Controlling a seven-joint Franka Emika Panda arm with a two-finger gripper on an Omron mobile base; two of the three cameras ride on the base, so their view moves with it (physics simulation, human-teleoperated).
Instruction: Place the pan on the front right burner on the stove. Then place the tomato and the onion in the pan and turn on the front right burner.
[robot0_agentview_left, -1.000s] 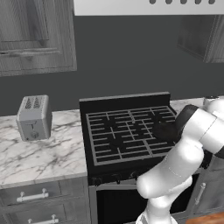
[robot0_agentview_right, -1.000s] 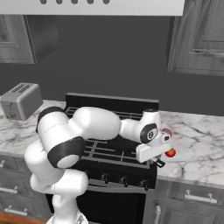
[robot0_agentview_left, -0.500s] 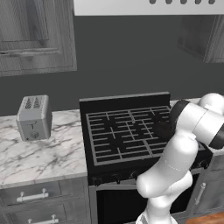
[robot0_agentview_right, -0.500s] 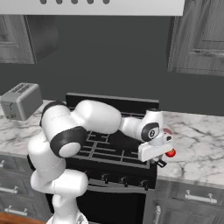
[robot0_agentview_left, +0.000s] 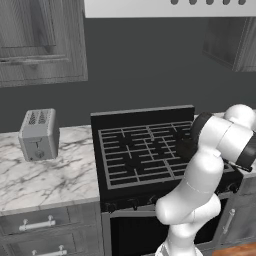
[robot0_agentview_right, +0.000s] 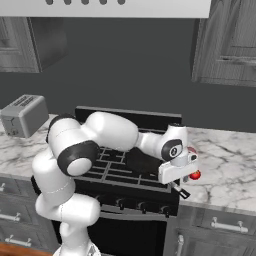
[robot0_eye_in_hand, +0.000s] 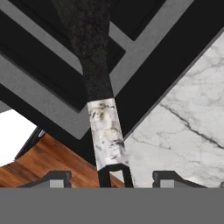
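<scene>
The black pan (robot0_agentview_right: 141, 162) sits on the front right burner (robot0_agentview_right: 135, 176) of the stove (robot0_agentview_right: 110, 172), partly hidden by my arm. Its long handle (robot0_eye_in_hand: 94, 65) runs down to a pale end piece. My gripper (robot0_eye_in_hand: 111, 178) stands open around that end, with a gap on each side and its fingertips (robot0_eye_in_hand: 57, 177) off the handle. In the right base view the gripper (robot0_agentview_right: 177, 181) hangs over the stove's front right corner. The bright red tomato (robot0_agentview_right: 195, 175) lies on the counter just right of the hand. A sliver of the reddish onion (robot0_agentview_right: 191, 149) peeks out behind it.
A grey toaster (robot0_agentview_left: 39, 132) stands on the marble counter left of the stove. More marble counter (robot0_agentview_right: 225, 165) stretches to the right. Knobs (robot0_agentview_right: 131, 204) line the stove front. Wall cabinets (robot0_agentview_right: 225, 40) and a range hood (robot0_agentview_right: 125, 7) hang above. Wood floor (robot0_eye_in_hand: 43, 162) shows below the stove edge.
The jaws have opened and let go of the pan handle. The pan stays on the burner. The arm's elbow has swung a little; the hand has hardly moved.
</scene>
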